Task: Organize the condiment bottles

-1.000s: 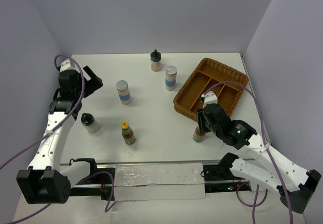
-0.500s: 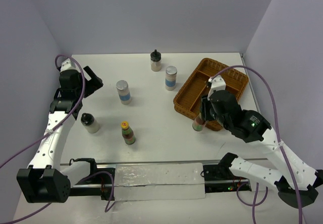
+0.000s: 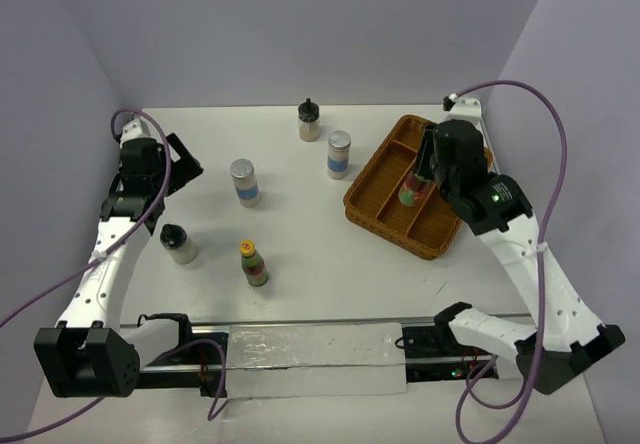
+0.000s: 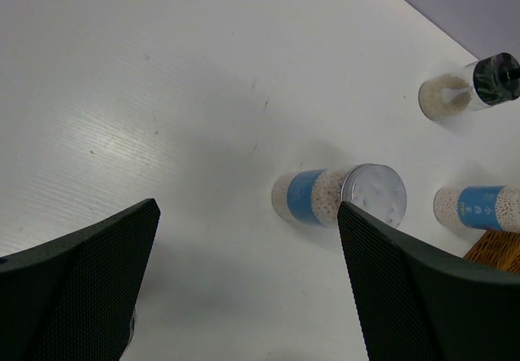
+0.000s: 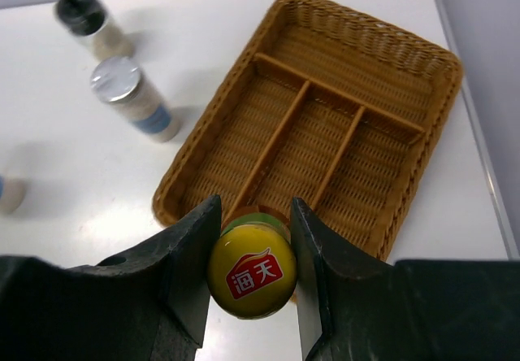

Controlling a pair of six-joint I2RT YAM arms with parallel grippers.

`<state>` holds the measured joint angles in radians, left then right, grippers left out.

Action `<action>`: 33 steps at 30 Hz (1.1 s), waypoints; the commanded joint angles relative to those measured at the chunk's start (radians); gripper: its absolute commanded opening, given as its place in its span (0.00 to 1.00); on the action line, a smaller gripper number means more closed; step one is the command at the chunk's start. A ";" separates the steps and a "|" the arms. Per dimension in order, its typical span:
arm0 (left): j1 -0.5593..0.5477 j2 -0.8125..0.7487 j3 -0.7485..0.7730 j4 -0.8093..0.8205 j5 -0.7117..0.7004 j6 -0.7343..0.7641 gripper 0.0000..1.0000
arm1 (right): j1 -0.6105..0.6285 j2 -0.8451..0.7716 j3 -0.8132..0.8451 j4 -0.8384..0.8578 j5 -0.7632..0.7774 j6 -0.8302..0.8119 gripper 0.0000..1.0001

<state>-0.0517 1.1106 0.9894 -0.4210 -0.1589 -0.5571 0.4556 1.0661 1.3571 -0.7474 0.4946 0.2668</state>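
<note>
Noted left hand (image 3: 185, 167) spread wide, empty, far left of wicker basket (image 3: 365, 212). Found upright on bench (image 3: 300, 224), left of basket: black-capped bottle (image 3: 178, 244), silver-lidded bottle (image 3: 244, 181), yellow-capped bottle (image 3: 253, 263), second black-capped bottle (image 3: 308, 121), second silver-lidded bottle (image 3: 339, 154). Observed right hand (image 3: 418, 176) pinching second yellow-capped bottle (image 5: 250, 273) above basket, off the bench.

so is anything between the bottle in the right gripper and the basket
Nothing visible does. The right gripper holds the yellow-capped bottle over the wicker basket, and no other bottle lies in its compartments.
</note>
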 commanded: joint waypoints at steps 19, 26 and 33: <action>-0.005 -0.094 0.037 0.054 0.008 0.052 1.00 | -0.411 0.295 0.147 0.323 0.037 0.003 0.09; -0.005 -0.098 0.017 0.102 0.057 0.062 0.99 | -0.446 0.400 0.222 0.332 0.101 0.003 0.09; -0.005 -0.082 0.017 0.109 0.050 0.074 1.00 | -0.482 0.489 0.301 0.360 0.132 0.003 0.09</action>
<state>-0.0517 1.0351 1.0012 -0.3732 -0.1257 -0.5077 -0.0068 1.5427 1.5482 -0.5332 0.5465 0.2684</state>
